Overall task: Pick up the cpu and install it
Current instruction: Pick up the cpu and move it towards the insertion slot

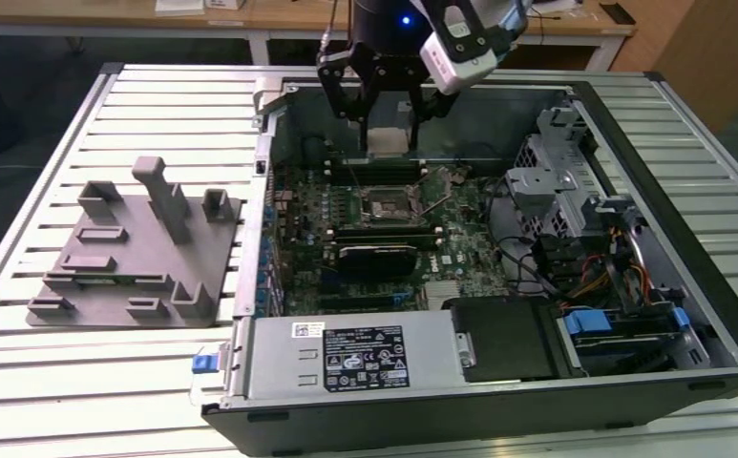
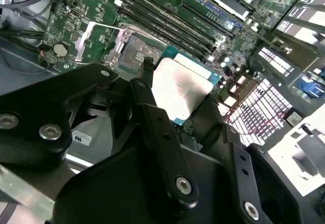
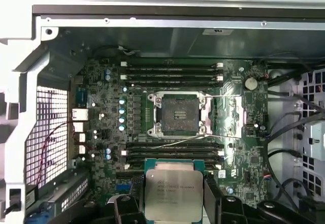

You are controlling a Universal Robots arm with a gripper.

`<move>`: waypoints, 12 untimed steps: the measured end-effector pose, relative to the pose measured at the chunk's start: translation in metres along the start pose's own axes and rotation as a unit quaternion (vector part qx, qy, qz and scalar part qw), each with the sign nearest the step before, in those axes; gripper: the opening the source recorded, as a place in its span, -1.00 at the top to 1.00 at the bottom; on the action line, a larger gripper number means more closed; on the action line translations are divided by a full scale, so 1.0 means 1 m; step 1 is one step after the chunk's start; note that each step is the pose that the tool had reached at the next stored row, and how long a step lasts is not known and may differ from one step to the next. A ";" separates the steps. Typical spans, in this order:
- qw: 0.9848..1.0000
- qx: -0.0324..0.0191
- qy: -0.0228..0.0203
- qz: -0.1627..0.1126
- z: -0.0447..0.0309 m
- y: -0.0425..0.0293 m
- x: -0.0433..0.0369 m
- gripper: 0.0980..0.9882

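The cpu (image 3: 172, 191) is pinched on two opposite edges by the fingers of the gripper (image 3: 171, 206). Its silver face is turned to the first wrist camera. It is nearly square, with no clear long axis. It hangs above the motherboard (image 3: 101, 132), apart from the open socket (image 3: 177, 115). In the exterior view it sits at twelve o'clock from the socket, inside the computer case (image 1: 471, 415). The grey fixture plate (image 1: 127, 267) lies at nine o'clock on the slatted table (image 1: 37, 401).

Exterior view overhead; both wrist views close over motherboard (image 3: 109, 127)
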State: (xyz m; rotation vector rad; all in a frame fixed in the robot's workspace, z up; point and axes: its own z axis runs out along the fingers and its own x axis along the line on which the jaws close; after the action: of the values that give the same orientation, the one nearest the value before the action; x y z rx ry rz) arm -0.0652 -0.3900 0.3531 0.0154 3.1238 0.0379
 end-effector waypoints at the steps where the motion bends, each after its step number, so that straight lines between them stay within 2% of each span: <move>1: 1.000 0.000 0.000 0.000 0.0019 0.0004 0.0000 -0.01; 12: 1.000 0.000 0.000 0.000 0.0221 0.0085 0.0003 -0.01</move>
State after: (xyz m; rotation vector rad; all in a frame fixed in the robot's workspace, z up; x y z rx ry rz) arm -0.0650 -0.3809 0.3312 0.0154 3.1242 0.0379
